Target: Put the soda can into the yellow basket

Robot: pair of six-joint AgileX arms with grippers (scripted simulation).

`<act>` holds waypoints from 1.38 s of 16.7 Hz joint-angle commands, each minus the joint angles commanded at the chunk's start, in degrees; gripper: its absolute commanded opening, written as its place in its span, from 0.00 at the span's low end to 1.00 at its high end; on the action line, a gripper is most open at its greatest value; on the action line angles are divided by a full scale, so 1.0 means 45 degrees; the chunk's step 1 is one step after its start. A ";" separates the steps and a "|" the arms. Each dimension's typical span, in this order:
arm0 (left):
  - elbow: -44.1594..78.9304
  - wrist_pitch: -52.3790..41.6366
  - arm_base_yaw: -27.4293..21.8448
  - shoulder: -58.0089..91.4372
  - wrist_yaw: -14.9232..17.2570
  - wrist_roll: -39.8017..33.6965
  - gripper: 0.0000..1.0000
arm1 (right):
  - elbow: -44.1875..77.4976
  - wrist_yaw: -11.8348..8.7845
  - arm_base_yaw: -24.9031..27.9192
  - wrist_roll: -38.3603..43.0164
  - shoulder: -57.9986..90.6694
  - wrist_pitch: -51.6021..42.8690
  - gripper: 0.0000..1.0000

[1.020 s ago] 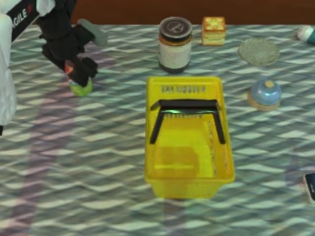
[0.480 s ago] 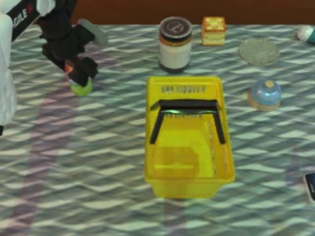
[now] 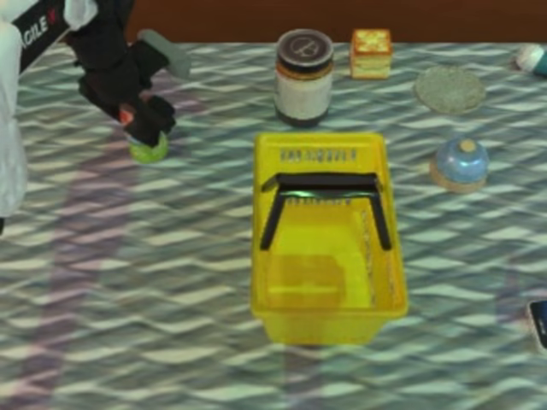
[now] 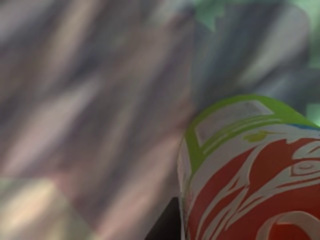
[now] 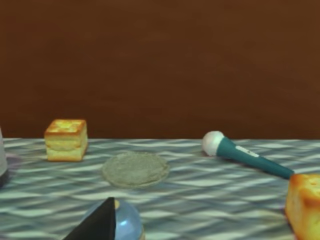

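The soda can, red and white above and green below, is at the table's back left, and its green end shows under my left gripper. That gripper is shut on the soda can, which shows at the lower right of the left wrist view, with a dark finger against its side. The yellow basket stands at the table's middle, to the right of the can. Its black handles are folded across it and nothing lies inside. My right gripper is parked off the top view's right side.
A white jar with a dark lid stands just behind the basket, between it and the can's side. Along the back right are a bread cube, a grey round mat, a blue bell and a teal microphone.
My left gripper has shifted a little to the right, toward the basket, with the soda can in it. Nothing else has moved.
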 joint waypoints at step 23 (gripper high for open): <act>-1.3163 2.3142 -0.1742 -0.6655 1.3586 -0.6904 0.00 | 0.0000 0.0000 0.0000 0.0000 0.0000 0.0000 1.00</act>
